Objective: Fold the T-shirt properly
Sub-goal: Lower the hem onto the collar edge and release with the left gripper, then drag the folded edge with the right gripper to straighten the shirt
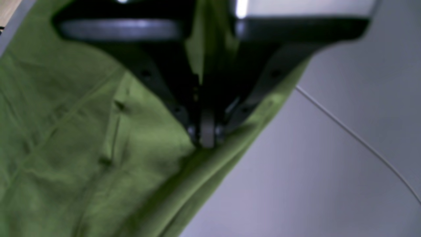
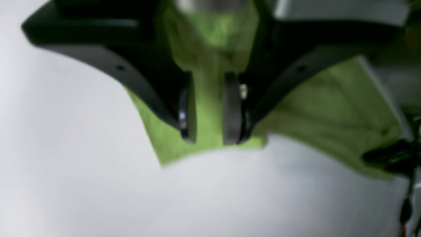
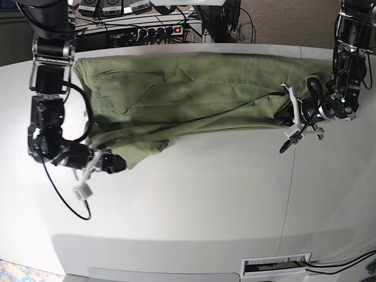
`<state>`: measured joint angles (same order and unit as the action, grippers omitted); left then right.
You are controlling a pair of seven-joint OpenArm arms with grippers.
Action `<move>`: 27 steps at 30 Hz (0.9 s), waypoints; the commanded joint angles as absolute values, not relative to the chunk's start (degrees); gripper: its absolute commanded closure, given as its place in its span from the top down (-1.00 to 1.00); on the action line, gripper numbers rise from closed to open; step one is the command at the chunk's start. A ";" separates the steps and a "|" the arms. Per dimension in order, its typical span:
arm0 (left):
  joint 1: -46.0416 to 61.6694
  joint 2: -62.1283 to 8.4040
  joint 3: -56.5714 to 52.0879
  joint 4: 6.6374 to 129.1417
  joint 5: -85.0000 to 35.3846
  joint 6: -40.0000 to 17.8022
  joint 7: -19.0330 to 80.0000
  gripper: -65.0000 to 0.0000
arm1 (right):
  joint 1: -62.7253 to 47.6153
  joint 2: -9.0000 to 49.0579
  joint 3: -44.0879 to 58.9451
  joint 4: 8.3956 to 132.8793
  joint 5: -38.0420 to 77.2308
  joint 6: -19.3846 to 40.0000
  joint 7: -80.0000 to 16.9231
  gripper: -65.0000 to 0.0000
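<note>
Green T-shirt [image 3: 188,94] lies stretched across the far half of the white desk [image 3: 205,200], long axis running side to side in the base view, wrinkled, one layer folded over another with a dark fold line running across the middle. Near-left corner of the cloth droops toward the front in a small flap.

Right pincer [image 2: 209,138] sits at that near-left flap; in the right wrist view its two fingers [image 2: 232,112] stand a little apart with a strip of green fabric visible between them, not clamped, so it is not yet gripping the T-shirt edge. Fabric edge ends just below the fingertips, bare desk beyond it.

Left pincer [image 1: 206,140] is at the other end of the shirt, on the right of the base view. Left wrist view shows its fingers pressed fully together at the tips, right on the shirt's hemmed edge [image 1: 210,174]; cloth also shows up between the finger bases, so it pinches the T-shirt hem. View is blurred, exact layer count unclear.

A thin seam line in the desk [image 1: 358,140] runs diagonally past the shirt. Power strip with red switch [image 3: 176,29] and cables sit behind the desk's far edge.
</note>
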<state>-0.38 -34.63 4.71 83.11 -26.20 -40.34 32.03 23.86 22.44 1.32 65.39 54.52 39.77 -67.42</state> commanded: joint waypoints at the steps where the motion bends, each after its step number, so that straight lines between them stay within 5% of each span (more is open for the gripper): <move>1: -0.93 -35.55 4.34 83.46 -25.96 -40.00 32.71 -1.00 | 25.85 22.35 1.54 66.37 53.49 40.00 -63.88 -0.53; 11: -0.93 -35.55 4.34 83.46 -26.17 -40.00 34.06 -1.00 | 28.21 11.03 1.54 66.37 33.69 40.00 -56.73 -0.51; 27: -0.93 -35.55 4.34 83.46 -27.05 -40.00 35.07 -1.00 | 27.64 12.97 1.48 64.77 14.04 40.00 -47.97 -0.51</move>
<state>-0.51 -34.63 4.71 83.11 -27.68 -40.34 33.80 25.91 12.40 1.32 64.03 13.47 39.92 -49.15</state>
